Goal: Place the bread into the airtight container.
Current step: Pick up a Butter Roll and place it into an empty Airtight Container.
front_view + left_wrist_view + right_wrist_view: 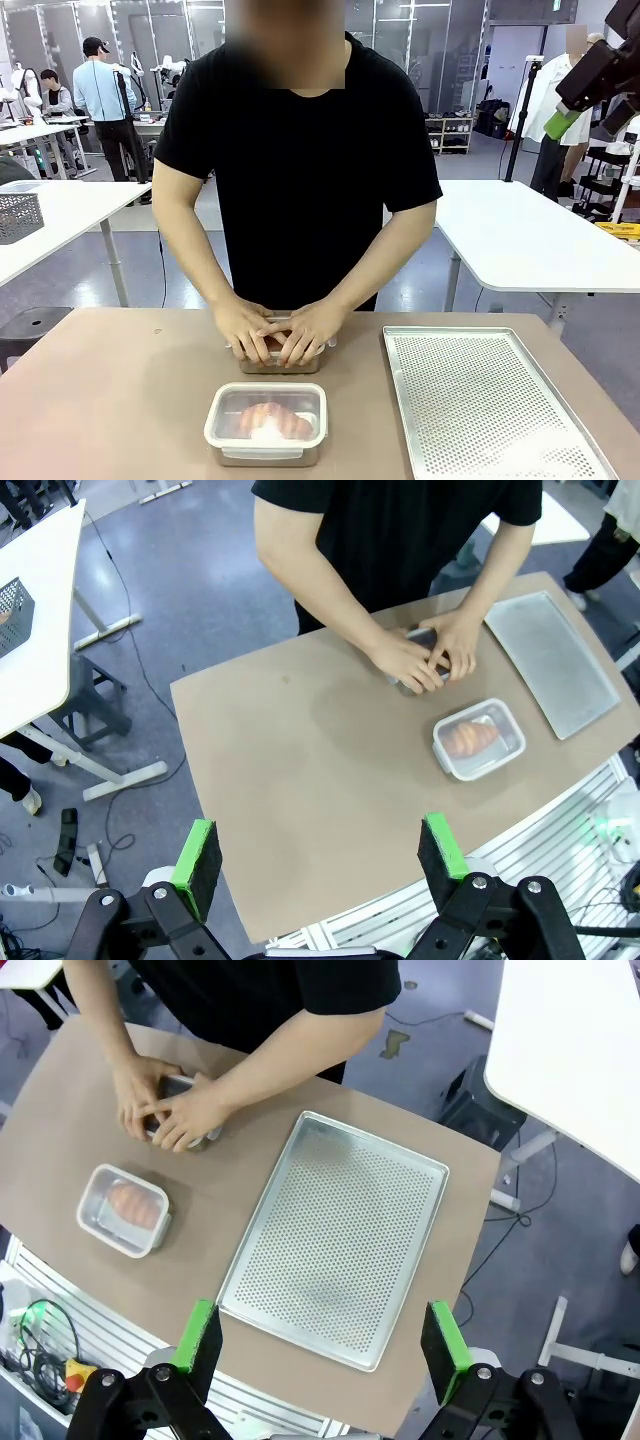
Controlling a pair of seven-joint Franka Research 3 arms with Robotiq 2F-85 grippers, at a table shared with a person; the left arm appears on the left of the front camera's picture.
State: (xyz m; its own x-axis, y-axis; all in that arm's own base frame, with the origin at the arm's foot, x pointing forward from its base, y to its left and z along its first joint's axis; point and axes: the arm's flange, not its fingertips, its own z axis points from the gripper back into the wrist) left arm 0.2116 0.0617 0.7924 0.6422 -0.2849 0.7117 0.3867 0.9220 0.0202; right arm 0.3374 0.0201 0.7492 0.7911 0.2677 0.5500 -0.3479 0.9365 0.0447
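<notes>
Bread [268, 420]: orange-brown piece lying inside the near airtight container [266, 424], lower centre of the front view; a clear lid sits on that container.
Second container [280, 358]: clear, just beyond the first, centre of the front view, mostly hidden under the person's hands; contents cannot be told.
Bread vs. hands: the bread lies just below the person's left hand [311, 334] and right hand [243, 328] in the frame, apart from them; neither hand touches the near container.
Hands, state: both laid palm-down over the second container's top, fingers curled at its edges, fingertips meeting in the middle; forearms angle in from both sides.
Tray [480, 400]: perforated metal sheet, lower right of the front view, beside the containers, lying flat.
Left wrist view: table from high up; the bread container at centre right, hands above it in the frame, tray at upper right. Left gripper [322, 858] at the bottom edge, green pads wide apart, holding nothing.
Right wrist view: tray in the centre, bread container at left, hands at upper left. Right gripper [322, 1338] at the bottom edge, pads spread wide, holding nothing.
Front view extra: a black gripper with a green pad at the upper right corner, high above the table.
</notes>
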